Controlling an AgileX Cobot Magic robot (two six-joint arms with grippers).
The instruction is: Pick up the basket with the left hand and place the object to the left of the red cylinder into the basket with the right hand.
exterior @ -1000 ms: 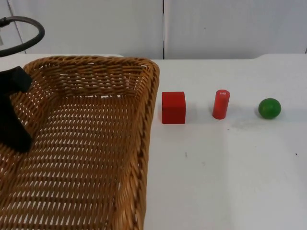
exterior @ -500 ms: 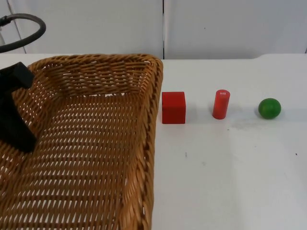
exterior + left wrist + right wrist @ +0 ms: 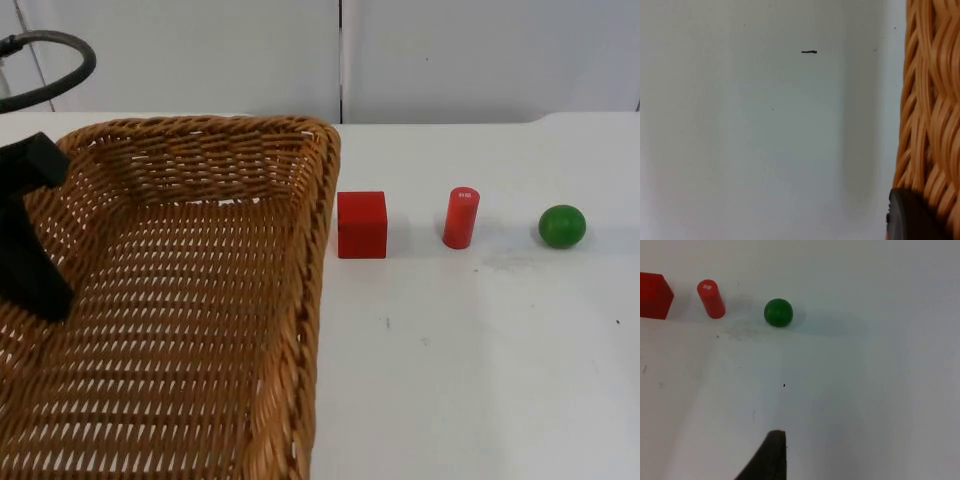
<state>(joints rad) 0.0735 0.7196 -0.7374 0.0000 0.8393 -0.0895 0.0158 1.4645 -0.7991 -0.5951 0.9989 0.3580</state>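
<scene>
**Basket held at left; red cube on worktop**

My left end effector [image 3: 30,275] grips the left wall of the wicker basket [image 3: 190,300], clenched on its rim; in the left wrist view a fingertip [image 3: 912,217] presses against the woven rim [image 3: 932,115] above the white worktop [image 3: 765,125]; the basket's right rim lies just beside the red cube [image 3: 362,224]. My right end effector [image 3: 771,456] hangs above bare worktop, well apart from the objects; I cannot tell whether it is released or clenched. The cube stands on the worktop left of the upright red cylinder [image 3: 461,217]; the green ball [image 3: 562,226] rests to the cylinder's right; none touch.
</scene>
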